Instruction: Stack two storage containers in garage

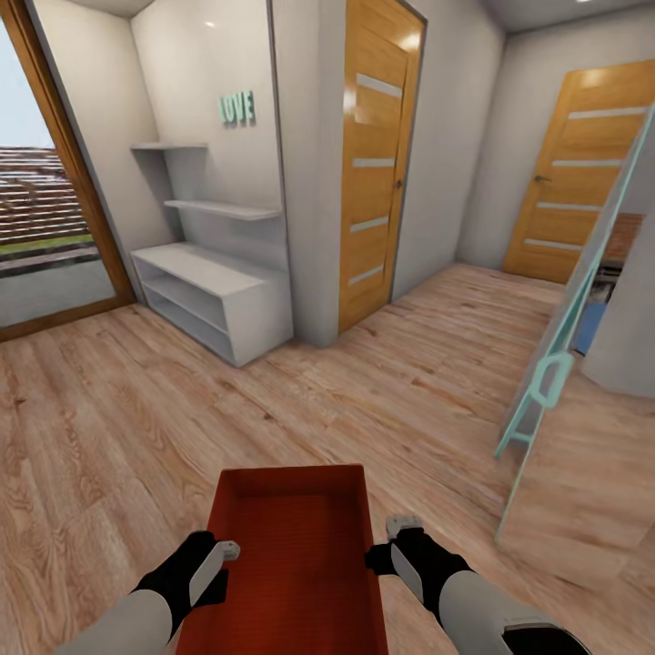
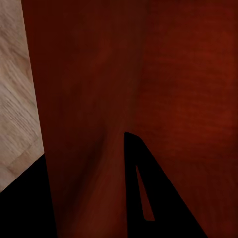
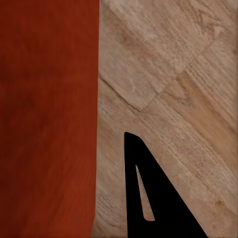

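L claw (image 1: 221,552) & R claw (image 1: 389,544) clamp container (image 1: 296,546) sides (arms low, forward).

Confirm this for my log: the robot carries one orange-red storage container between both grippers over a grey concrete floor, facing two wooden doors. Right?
Not quite. The storage container is held between the left gripper and right gripper, facing two wooden doors, but the floor is light wood plank, as the head view shows.

Container (image 1: 296,555): near end cut off by the head view's lower edge, side walls partly hidden behind left end effector (image 1: 218,557) and right end effector (image 1: 393,546), whose grip state cannot be told; both wrist views show blurred red wall (image 2: 148,99) (image 3: 47,114) and some wood floor.
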{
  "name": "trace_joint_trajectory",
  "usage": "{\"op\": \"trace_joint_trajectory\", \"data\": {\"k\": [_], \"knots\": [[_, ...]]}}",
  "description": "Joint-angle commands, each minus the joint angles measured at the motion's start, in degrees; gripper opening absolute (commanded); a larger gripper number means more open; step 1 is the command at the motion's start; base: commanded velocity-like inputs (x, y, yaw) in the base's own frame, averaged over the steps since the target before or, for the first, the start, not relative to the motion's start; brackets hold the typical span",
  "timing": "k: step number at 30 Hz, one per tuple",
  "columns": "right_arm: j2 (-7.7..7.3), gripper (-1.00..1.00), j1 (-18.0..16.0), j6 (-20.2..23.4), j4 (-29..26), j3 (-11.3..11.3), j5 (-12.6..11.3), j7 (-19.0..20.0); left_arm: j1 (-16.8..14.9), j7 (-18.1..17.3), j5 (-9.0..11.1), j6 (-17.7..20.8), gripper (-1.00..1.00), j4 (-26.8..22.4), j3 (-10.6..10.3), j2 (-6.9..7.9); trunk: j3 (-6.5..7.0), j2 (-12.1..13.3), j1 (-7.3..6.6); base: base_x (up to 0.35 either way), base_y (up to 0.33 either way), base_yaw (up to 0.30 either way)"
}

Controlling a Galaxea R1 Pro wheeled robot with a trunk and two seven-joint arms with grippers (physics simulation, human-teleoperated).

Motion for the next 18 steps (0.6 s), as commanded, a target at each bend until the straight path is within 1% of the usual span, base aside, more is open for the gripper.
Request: {"op": "trace_joint_trajectory", "data": {"k": [1, 11, 18], "knots": [[-1.98, -1.0, 0.03, 0.47, -0.08, 0.57, 1.81, -0.37, -0.07, 0.13, 3.7, -0.59, -1.0, -0.16, 0.19, 0.06, -0.05, -0.02, 0.03, 0.342, 0.0, 0.0], [-2.01, -1.0, 0.03, 0.47, -0.08, 0.57, 1.81, -0.37, -0.07, 0.11, 3.7, -0.59, -1.0, -0.2, 0.19, 0.06, -0.05, -0.02, 0.03, 0.342, 0.003, 0.0], [-1.98, -1.0, 0.03, 0.47, -0.08, 0.57, 1.81, -0.37, -0.07, 0.13, 3.7, -0.59, -1.0, -0.2, 0.2, 0.08, -0.05, -0.02, 0.03, 0.342, 0.069, 0.0]]}}
